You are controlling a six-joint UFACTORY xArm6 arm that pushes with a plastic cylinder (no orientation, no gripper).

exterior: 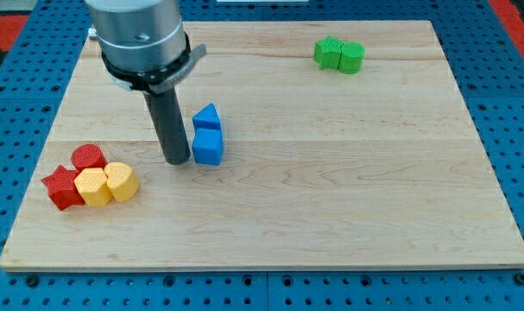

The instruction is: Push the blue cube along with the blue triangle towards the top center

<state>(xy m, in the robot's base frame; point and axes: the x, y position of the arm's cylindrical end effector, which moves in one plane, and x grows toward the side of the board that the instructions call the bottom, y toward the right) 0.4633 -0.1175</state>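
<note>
The blue cube (208, 148) lies left of the board's middle. The blue triangle (207, 117) touches it on the side toward the view's top. My tip (177, 161) stands just to the left of the blue cube, very close to it or touching; contact cannot be told. The rod rises from there to the arm's grey body at the view's top left.
Two green blocks (339, 55) sit together near the top right. At the bottom left a cluster holds a red star (62, 187), a red block (87, 157) and two yellow blocks (106, 184). The wooden board (331, 199) has edges all round.
</note>
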